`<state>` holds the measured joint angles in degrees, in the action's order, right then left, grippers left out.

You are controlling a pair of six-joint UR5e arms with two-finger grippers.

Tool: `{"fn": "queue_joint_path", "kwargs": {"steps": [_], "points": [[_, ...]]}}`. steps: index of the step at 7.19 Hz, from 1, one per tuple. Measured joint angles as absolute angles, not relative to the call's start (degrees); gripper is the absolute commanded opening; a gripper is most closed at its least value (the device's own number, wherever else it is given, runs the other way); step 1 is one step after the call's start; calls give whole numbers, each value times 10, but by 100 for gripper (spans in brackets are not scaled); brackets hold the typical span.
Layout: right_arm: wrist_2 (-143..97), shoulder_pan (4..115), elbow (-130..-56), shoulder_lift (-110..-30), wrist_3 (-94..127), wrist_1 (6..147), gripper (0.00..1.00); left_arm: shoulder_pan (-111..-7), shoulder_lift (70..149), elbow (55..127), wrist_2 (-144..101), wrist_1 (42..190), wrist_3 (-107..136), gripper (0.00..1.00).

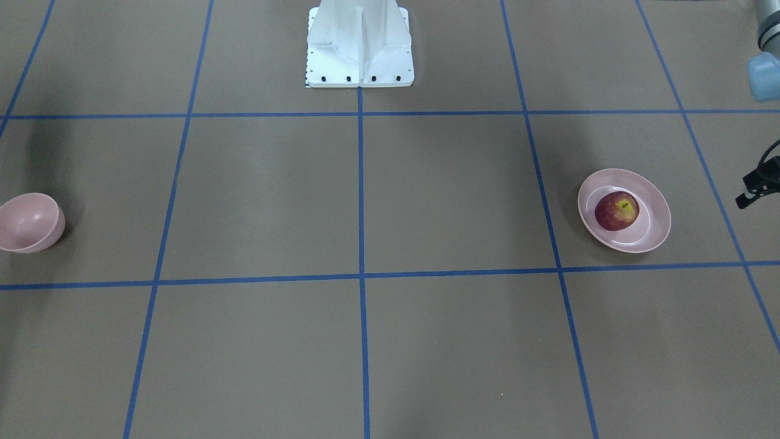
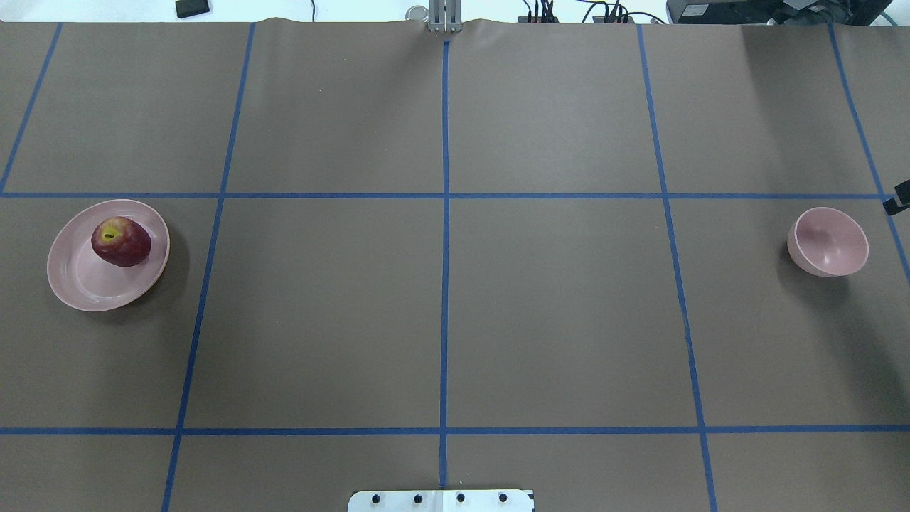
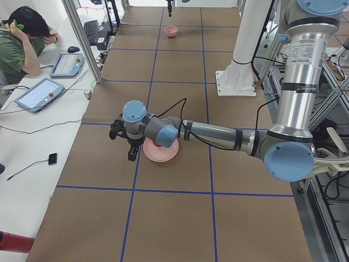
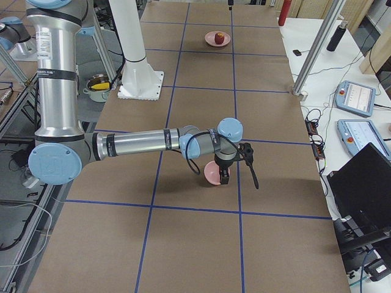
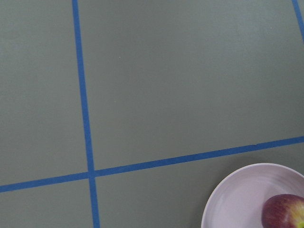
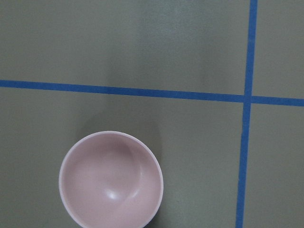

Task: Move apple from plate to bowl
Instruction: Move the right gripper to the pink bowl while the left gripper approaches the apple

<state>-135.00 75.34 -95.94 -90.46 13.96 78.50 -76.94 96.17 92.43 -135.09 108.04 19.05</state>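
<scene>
On the robot's left side of the bench [image 2: 554, 299], the apple [image 2: 121, 242] sits on the plate [image 2: 85, 284], toward the plate's far rim, with its yellow-green stem patch turned up. The bowl [image 2: 828, 242] stands upright well apart from them, across the blue tape lines [image 2: 445, 284] on the robot's right side.

Neither gripper is shown well. The left gripper [image 3: 130, 147] hangs above the bench near the plate's outer side. In the front-facing view only a black piece of it pokes in at the frame edge, and in the left side view its fingers merge into a dark cluster with a cable. I cannot tell whether it is released or clenched; it is not touching the apple. The right gripper [image 4: 227, 171] hangs close by the bowl. The overhead view catches just a dark sliver of it at the right edge, so I cannot tell its state either.

From the left side view the wrist covers most of the apple and part of the plate. From the right side view the right gripper hides part of the bowl. The left wrist camera cuts the plate off at its lower right corner, leaving only a slice of apple. The right wrist camera shows the bowl's smooth pink inside, its lower rim clipped by the frame.
</scene>
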Motion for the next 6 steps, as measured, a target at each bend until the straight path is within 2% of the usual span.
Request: {"fn": "queue_joint_path", "kwargs": {"steps": [3,4,5,6], "points": [[-1348,711,-819,-873,155,589,100,-733,983,925,-1350,1085,242,99],[-1349,701,-796,-867,164,568,93,-731,987,924,-1350,1085,245,99],[-1352,693,-787,-865,168,561,1,-731,990,924,-1350,1085,246,99],[-1356,687,-782,-865,169,559,0,-730,992,924,-1350,1085,247,99]]}}
